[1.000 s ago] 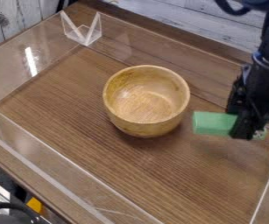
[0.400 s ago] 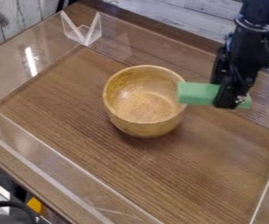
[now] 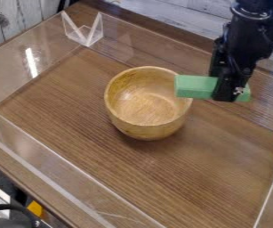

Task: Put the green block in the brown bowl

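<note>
The gripper is closed on the green block, its jaws held apart by the block's body; the block projects from the grip toward the bowl. Since the earlier views, block and gripper have shifted: first seen beside the bowl's right-hand side in the picture, low over the wood, the block now appears farther up the frame, its free end overlapping the rim of the brown wooden bowl. The bowl shows no displacement. Assessment: transfer is well under way, release is premature; most of the block's length remains outside the rim, and a drop here could tip it onto the table.

Clearances: the clear plastic stand is well apart, beyond the bowl. Bare wood shows on the near side. The rim is the edge to watch (height of the block above it cannot be confirmed from this view). Further travel over the bowl's middle is advised before opening.
</note>
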`<state>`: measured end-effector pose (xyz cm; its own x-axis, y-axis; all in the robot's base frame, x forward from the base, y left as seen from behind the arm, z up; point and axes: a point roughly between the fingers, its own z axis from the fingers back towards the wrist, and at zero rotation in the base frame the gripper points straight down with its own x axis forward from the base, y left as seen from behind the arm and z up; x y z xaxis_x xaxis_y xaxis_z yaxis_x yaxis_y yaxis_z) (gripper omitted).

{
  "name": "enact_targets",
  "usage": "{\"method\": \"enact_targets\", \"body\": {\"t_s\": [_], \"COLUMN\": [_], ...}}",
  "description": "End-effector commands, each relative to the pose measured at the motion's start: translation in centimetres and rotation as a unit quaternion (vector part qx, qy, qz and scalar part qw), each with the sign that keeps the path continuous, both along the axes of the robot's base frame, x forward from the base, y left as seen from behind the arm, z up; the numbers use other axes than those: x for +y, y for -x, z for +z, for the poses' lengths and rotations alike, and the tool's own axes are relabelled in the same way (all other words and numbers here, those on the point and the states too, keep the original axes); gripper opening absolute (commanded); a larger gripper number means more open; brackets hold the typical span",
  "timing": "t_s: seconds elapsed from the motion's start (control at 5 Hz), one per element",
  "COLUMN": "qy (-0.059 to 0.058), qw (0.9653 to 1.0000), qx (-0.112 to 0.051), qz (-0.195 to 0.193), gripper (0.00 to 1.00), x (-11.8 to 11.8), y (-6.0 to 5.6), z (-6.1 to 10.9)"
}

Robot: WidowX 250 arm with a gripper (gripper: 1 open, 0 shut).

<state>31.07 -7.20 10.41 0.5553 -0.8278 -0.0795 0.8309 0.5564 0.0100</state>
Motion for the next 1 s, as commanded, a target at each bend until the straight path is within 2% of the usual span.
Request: {"method": "enact_targets", "body": {"t_s": [0.0,0.8], "qy": [0.011,0.017], "qw": [0.9991,0.999], "qx": [-0.04,-0.039], "qz": [0.006,0.017], "gripper": [0.0,0.0], "x": [0.45,0.92], "y": [-0.18,0.19], "z": [2.81,3.43]}}
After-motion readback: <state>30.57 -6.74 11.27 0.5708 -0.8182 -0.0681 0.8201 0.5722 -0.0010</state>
